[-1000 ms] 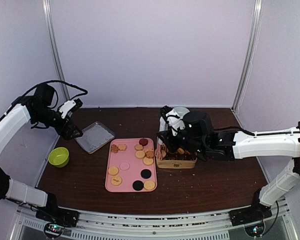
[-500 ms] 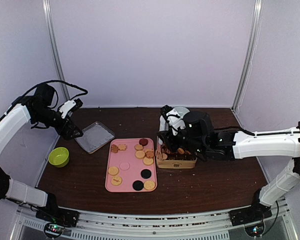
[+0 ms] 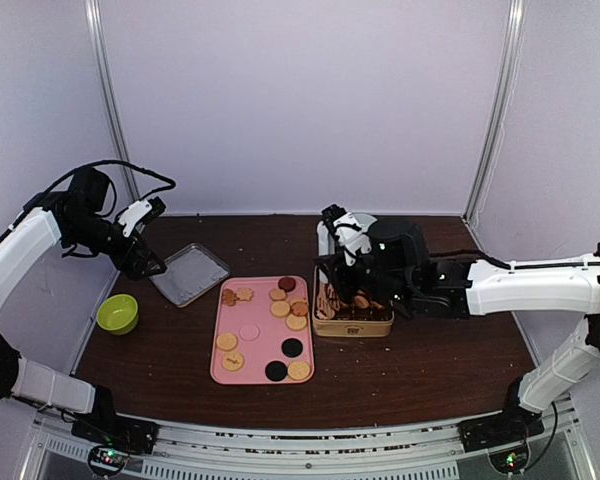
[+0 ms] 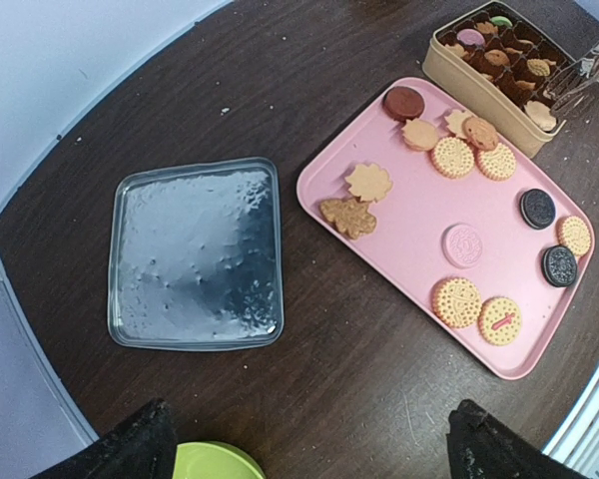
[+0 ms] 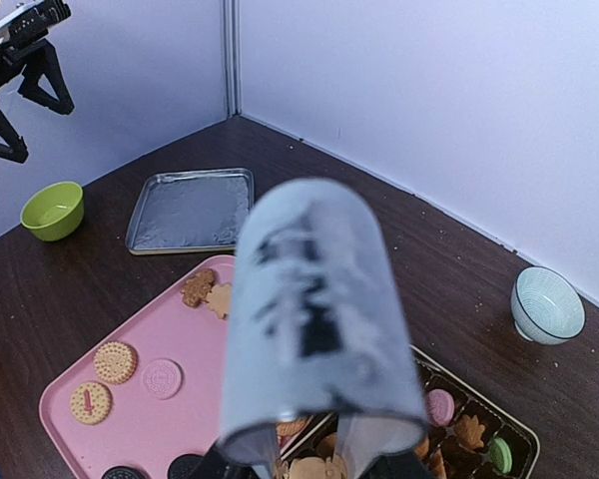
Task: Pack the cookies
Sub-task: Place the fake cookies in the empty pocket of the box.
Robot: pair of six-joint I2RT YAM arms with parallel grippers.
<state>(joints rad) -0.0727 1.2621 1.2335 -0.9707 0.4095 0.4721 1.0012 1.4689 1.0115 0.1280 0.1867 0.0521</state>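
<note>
Item: cookies (image 4: 456, 300), small flat biscuits, part-packed. Location: about a dozen lie loose on the pink tray (image 4: 409, 200), with a leaf-shaped pair towards its far left end and two black ones and several tan rounds nearer the arms. Others already sit in the compartments of the gold tin (image 4: 476, 97), which stands just beside the tray's far right corner. Right gripper (image 3: 332, 292): over the left end of the tin. The metal tongs it holds block its own wrist view, so how far the tongs are closed, and whether a cookie is pinched between them, cannot be told. Left gripper (image 3: 148, 238): raised at the far left, near the silver lid (image 4: 195, 254), spread fully wide, holding nothing. Hazards, as judged: a cookie let go from too high or at a tilt may land on a divider, stand on edge, or stack onto a filled compartment. Tongs dipping too deep may crack packed biscuits or shove the light tin against the tray. A pinch on so thin a cookie may slip or snap it. Green bowl (image 3: 117, 313) and pale bowl (image 5: 547, 304) stand well apart from the work; no obstruction is expected from them.
</note>
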